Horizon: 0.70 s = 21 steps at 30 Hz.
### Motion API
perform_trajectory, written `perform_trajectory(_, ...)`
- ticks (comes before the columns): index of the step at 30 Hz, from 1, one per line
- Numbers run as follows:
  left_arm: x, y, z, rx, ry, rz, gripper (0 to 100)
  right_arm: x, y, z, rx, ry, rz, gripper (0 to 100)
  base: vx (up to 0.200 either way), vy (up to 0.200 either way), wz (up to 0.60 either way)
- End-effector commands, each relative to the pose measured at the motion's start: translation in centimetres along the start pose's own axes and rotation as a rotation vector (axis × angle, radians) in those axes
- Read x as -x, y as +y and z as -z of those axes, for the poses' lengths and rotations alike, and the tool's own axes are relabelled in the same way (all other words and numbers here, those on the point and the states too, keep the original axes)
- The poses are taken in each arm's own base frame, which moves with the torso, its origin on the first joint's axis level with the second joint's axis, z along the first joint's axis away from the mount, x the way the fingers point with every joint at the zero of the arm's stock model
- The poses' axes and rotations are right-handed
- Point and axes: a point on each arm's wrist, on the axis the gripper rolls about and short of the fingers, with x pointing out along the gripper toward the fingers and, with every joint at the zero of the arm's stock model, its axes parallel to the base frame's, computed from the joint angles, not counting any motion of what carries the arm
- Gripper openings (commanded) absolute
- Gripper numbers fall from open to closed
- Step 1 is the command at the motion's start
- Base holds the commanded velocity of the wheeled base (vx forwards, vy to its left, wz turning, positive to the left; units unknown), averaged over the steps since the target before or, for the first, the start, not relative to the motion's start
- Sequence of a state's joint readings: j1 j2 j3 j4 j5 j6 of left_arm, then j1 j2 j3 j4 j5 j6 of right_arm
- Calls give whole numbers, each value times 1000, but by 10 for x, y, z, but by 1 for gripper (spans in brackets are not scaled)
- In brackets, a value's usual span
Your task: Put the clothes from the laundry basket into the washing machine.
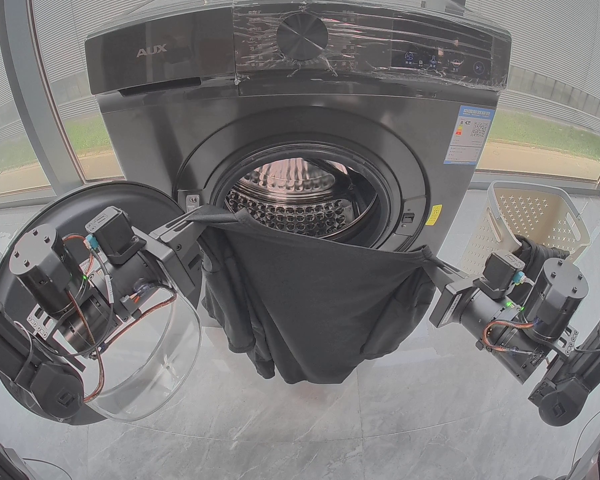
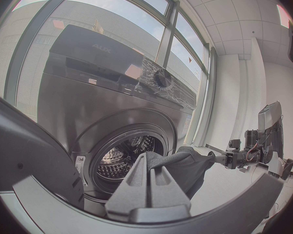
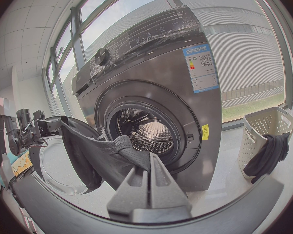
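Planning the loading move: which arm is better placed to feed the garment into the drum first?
Probably the left: the left gripper holds the dark garment right at the rim of the drum opening, while the right gripper sits lower, off to the side.

Likely a demo hall in an office-type building: freestanding washing machine [image 1: 300,95] on polished tile floor [image 1: 380,421], floor-to-ceiling windows [image 2: 120,23], grid-panel ceiling [image 2: 237,17].

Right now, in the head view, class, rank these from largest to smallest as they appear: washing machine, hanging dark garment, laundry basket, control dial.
1. washing machine
2. dark garment
3. laundry basket
4. control dial
The gaps are clear, so there are no ties.
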State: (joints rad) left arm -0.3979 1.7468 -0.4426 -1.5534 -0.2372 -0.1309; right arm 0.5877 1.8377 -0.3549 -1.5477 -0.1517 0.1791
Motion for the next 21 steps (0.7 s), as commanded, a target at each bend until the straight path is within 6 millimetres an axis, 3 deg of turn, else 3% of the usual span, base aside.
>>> perform_trajectory(1,7,4,0,-1,10,-10,0,-1,1,-4,-3,-18,-3,0,0,0,0)
perform_trajectory(17,-11,-8,14,22,35,25,0,0,3,3,-18,13,-14,0,0,0,0)
perform_trajectory(18,-14,-10,17,24,37,32,0,1,3,4,-22,16,-17,100,0,0,0)
perform_trajectory(21,-25,-15,22,30,32,26,0,5,6,14,-30,63,-25,100,0,0,0)
